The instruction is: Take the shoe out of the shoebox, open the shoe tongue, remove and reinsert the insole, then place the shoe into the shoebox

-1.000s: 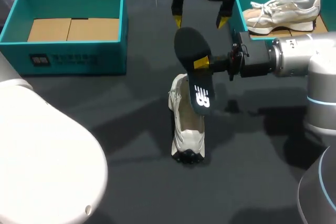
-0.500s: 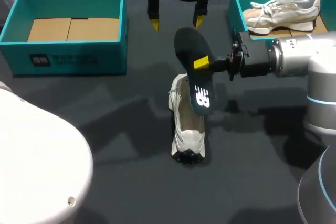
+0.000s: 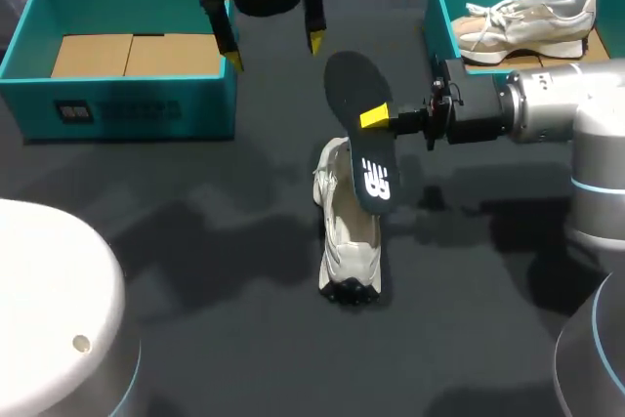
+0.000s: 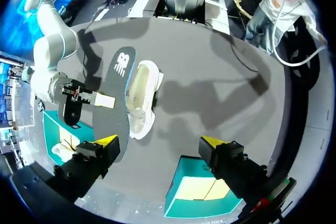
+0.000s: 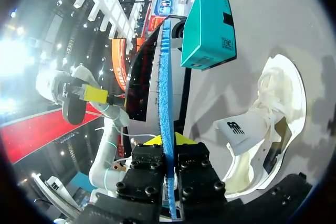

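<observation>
Above the shoe (image 3: 348,241), the right gripper (image 3: 376,119) held the insole (image 3: 363,144) roughly flat, jaws pinching its rim from both sides. The insole hung well above the shoe's opening, clear of it. The shoe stood on the table (image 3: 195,241) outside both boxes, with its tongue (image 5: 234,131) folded out. Beyond the shoe and to its left, the left gripper (image 3: 271,48) hovered with jaws spread wide and nothing between them, beside the shoebox (image 3: 137,109), which held no shoe. Beyond the shoe and to its right, a second shoebox (image 3: 437,17) contained another shoe (image 3: 527,15).

Step in hand, as judged: insole removal done, reinsertion pending. The next move called for tilting the insole down, leading one end into the opening and sliding it along the interior. The unsupported shoe could tip or slide under that push, so the free left gripper was probably needed to brace it.
</observation>
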`<state>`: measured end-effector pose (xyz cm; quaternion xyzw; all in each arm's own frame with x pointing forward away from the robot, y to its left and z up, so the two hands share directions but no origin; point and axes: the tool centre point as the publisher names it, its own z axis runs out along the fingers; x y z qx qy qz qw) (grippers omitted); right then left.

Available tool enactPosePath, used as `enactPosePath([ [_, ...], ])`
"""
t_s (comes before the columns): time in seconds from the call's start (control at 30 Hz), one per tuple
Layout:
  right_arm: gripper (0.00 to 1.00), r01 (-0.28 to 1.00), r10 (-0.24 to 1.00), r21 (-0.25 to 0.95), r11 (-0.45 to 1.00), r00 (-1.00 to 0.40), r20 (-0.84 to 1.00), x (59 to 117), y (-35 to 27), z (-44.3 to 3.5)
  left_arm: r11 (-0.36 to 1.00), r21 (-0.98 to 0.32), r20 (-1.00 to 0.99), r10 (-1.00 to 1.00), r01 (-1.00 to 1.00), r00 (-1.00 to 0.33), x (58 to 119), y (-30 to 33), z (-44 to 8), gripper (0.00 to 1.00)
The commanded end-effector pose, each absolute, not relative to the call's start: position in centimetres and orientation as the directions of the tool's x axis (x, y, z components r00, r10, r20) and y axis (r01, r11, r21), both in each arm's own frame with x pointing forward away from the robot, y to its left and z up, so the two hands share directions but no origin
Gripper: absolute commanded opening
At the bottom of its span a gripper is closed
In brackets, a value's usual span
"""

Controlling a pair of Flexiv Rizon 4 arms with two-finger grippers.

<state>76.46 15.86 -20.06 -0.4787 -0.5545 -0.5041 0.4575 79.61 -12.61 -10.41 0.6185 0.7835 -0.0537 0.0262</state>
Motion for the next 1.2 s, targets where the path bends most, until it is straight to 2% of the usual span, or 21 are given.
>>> enactPosePath([
  [0.03, 0.00, 0.992, 0.072, 0.121, 0.032, -0.123, 0.990, 76.4, 16.0, -20.1, 0.213, -0.029, -0.678, 0.714, 0.977, -0.175, 78.7, -11.0, -11.1, 1.00],
  [0.33, 0.00, 0.992, 0.072, 0.121, 0.032, -0.123, 0.990, 76.4, 16.0, -20.1, 0.168, 0.022, -0.795, 0.601, 0.986, -0.085, 77.5, -12.6, -10.6, 1.00],
  [0.63, 0.00, 0.992, 0.072, 0.121, 0.032, -0.123, 0.990, 76.4, 16.0, -20.1, 0.138, 0.013, -0.887, 0.460, 0.990, -0.053, 77.8, -13.0, -11.0, 1.00],
  [1.07, 0.00, 0.992, 0.072, 0.121, 0.032, -0.123, 0.990, 76.4, 16.0, -20.1, 0.135, 0.012, -0.885, 0.463, 0.991, -0.052, 77.9, -12.9, -11.0, 1.00],
  [1.2, 0.00, 0.992, 0.072, 0.121, 0.032, -0.123, 0.990, 76.4, 16.0, -20.1, 0.141, 0.033, -0.919, 0.393, 0.989, -0.025, 77.7, -13.0, -11.7, 1.00],
])
